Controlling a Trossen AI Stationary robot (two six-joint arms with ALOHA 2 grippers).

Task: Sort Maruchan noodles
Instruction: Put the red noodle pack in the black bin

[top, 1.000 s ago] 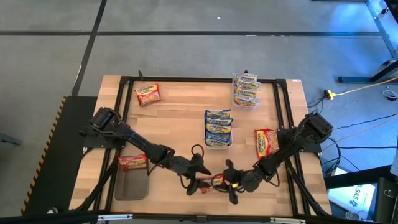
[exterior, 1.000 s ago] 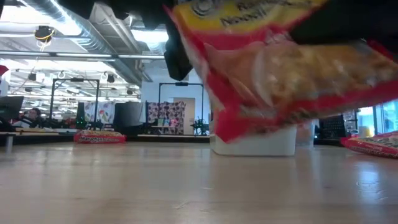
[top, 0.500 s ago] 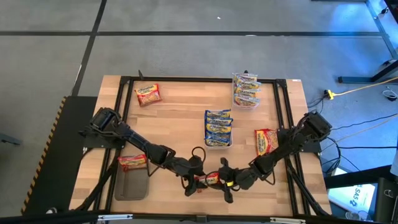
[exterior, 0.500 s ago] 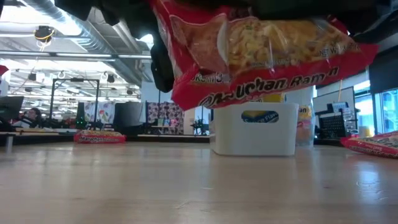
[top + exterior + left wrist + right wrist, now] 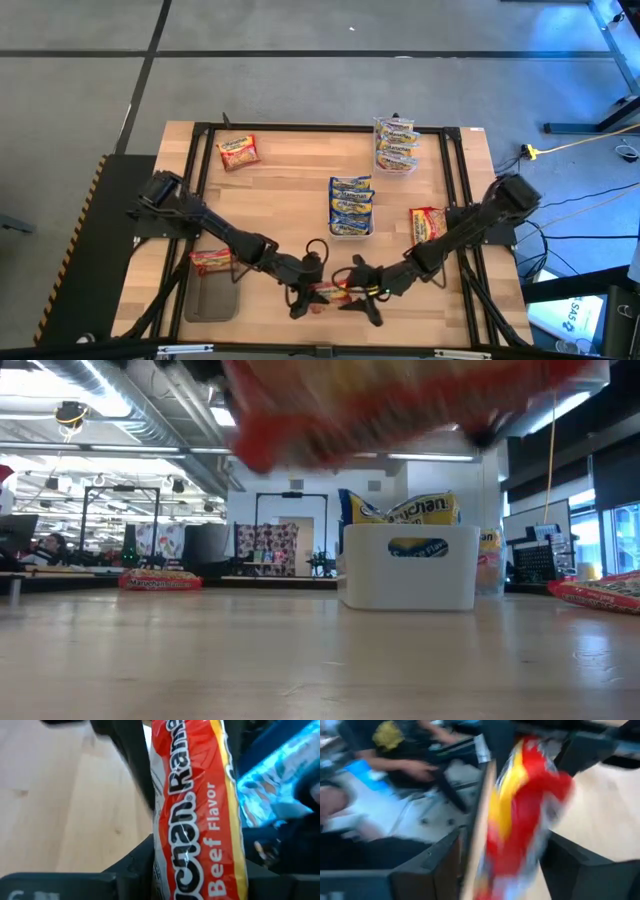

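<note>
Hanging above the near edge of the tabletop (image 5: pixel 300 170), a red-bordered beef packet (image 5: pixel 328 291) sits between the two grippers, its long axis running roughly left to right in the high view. The left gripper (image 5: pixel 305 292) meets it from the left and the right gripper (image 5: pixel 352 292) from the right. In the left wrist view the packet (image 5: pixel 197 815) stands on edge between that gripper's dark fingers (image 5: pixel 135 795), which are closed on it, the lettering running along its length. The right wrist view is smeared; the packet (image 5: pixel 525 805) lies between its fingers, but whether they clamp it I cannot tell. From table height the packet (image 5: pixel 400 405) is a red blur well clear of the wood.

Counting the rest: one red packet (image 5: pixel 237 152) at the far left corner, one (image 5: pixel 213 260) by the left arm in the far end of a dark tray (image 5: pixel 210 300), and one (image 5: pixel 427 228) near the right arm. A white tub (image 5: pixel 350 207) at the centre holds a stack of blue-bordered packets, and a clear tub (image 5: pixel 396 145) at the far right holds another stack; the number in each I cannot make out.
</note>
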